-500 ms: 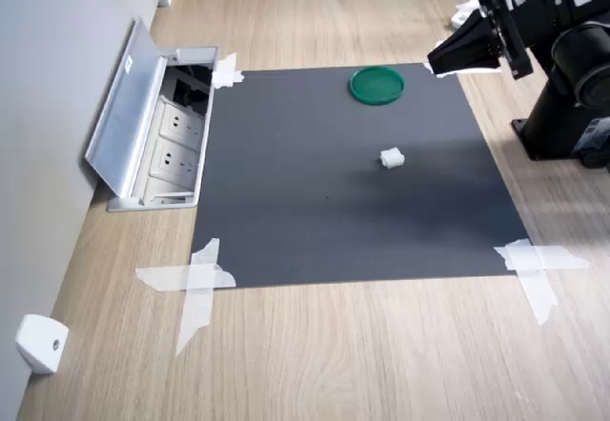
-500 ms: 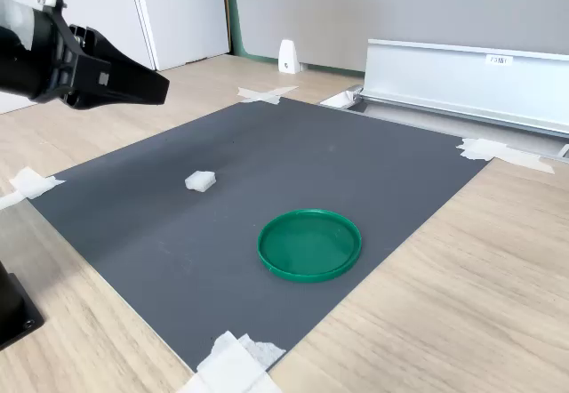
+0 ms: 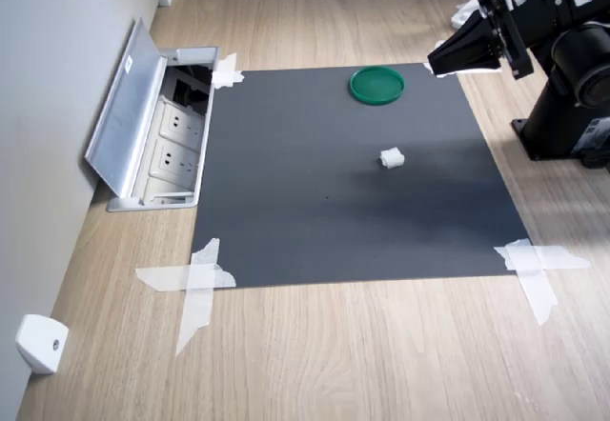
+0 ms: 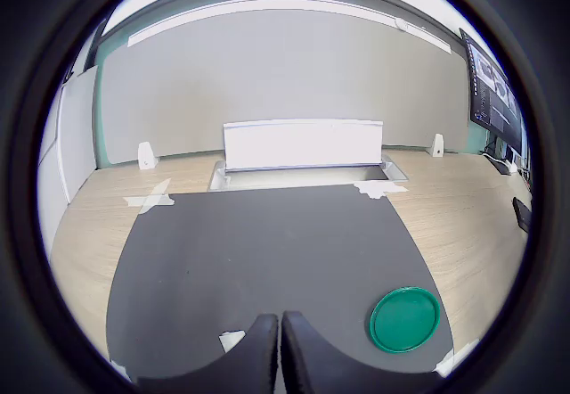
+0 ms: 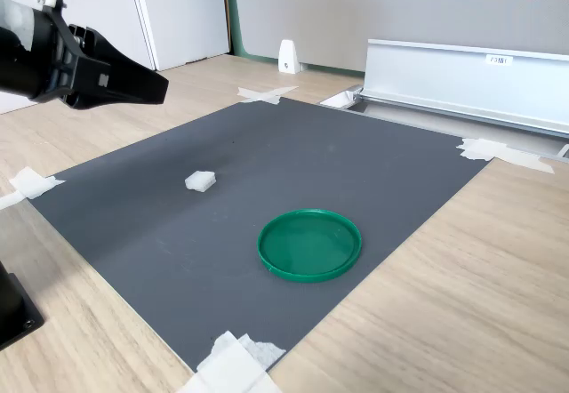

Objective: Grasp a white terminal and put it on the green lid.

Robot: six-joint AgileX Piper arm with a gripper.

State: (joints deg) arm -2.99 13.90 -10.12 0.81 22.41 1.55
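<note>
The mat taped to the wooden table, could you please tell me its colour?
Dark grey, matte, clearest in the first exterior view.

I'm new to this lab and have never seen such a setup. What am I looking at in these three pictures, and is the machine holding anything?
It is one robot arm with a two-fingered gripper. Two pictures come from cameras standing off the arm, on different sides of the table; the round, fish-eye one comes from a camera on the arm's wrist, looking past the fingers.

On the wooden table lies a dark mat, taped down at its corners. On the mat sit a small white terminal and, apart from it, a round green lid. Beside the mat, an opened metal box shows power sockets.

The gripper holds nothing: its fingers are closed together, and it hangs above the mat's edge, clear of both things.
</note>
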